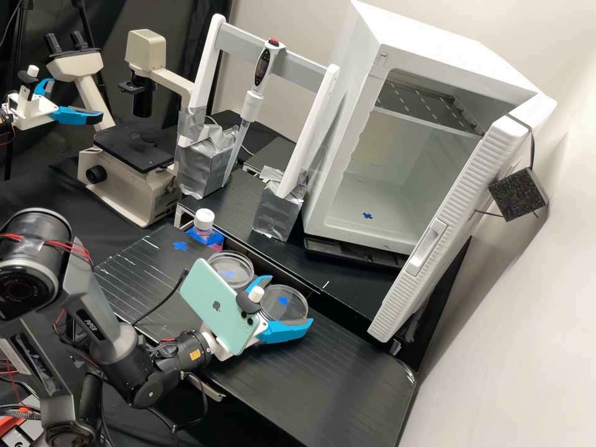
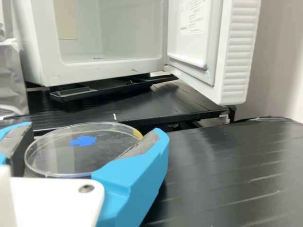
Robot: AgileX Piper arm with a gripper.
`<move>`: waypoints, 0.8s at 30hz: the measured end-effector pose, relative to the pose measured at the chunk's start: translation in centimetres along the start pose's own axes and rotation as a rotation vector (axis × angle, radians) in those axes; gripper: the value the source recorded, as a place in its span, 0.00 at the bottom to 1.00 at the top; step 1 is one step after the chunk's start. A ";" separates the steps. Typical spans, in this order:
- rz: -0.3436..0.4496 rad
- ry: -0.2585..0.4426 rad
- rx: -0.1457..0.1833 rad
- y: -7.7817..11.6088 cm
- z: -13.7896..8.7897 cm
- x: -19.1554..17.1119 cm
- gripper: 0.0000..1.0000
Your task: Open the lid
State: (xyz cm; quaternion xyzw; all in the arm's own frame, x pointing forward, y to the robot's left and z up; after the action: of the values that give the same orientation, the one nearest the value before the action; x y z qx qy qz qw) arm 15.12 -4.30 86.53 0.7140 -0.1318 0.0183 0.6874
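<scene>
The gripper (image 1: 290, 300) is spread around a clear Petri dish (image 1: 284, 304), contact unclear; another dish (image 1: 230, 269) sits beside it, near a white-capped bottle (image 1: 203, 222) of pinkish liquid (image 1: 201, 235).

In the high view, the phone (image 1: 214, 304) hides part of one dish (image 1: 228, 267), and the gripper (image 1: 288, 300) covers part of another dish (image 1: 297, 295); whether its fingers touch that rim cannot be told. In the wrist view, one finger (image 2: 14, 135) and the upper part of the white cabinet (image 2: 109, 33) are cut off, and the print on the door's sheet (image 2: 194, 16) is blurred.
</scene>
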 end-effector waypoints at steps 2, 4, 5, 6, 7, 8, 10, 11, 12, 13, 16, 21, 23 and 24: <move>0.002 -0.002 -0.004 0.0 0.0 0.0 1.00; 0.003 -0.001 -0.011 0.0 0.0 0.0 1.00; 0.004 -0.001 -0.013 0.0 0.0 0.0 1.00; 0.003 -0.002 -0.011 0.0 0.0 0.1 1.00; 0.003 -0.003 -0.009 -0.1 0.0 0.1 1.00; 0.000 -0.002 -0.007 -0.1 0.0 0.1 1.00; -0.004 -0.001 -0.009 -0.2 0.0 0.2 1.00; -0.006 -0.003 -0.009 -0.3 0.0 0.2 1.00; -0.005 -0.004 -0.008 -0.3 0.0 0.2 1.00; -0.003 -0.005 -0.007 -0.2 0.0 0.2 1.00; 0.004 -0.009 -0.004 -0.2 0.1 0.2 1.00; -0.002 -0.015 -0.013 -0.3 0.2 0.3 1.00; -0.006 -0.013 -0.012 -0.3 0.2 0.3 1.00; -0.008 -0.012 -0.012 -0.4 0.1 0.3 1.00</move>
State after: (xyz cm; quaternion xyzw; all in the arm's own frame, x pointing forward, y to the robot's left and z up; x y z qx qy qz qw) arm 15.46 -4.48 86.22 0.7105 -0.1332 0.0106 0.6909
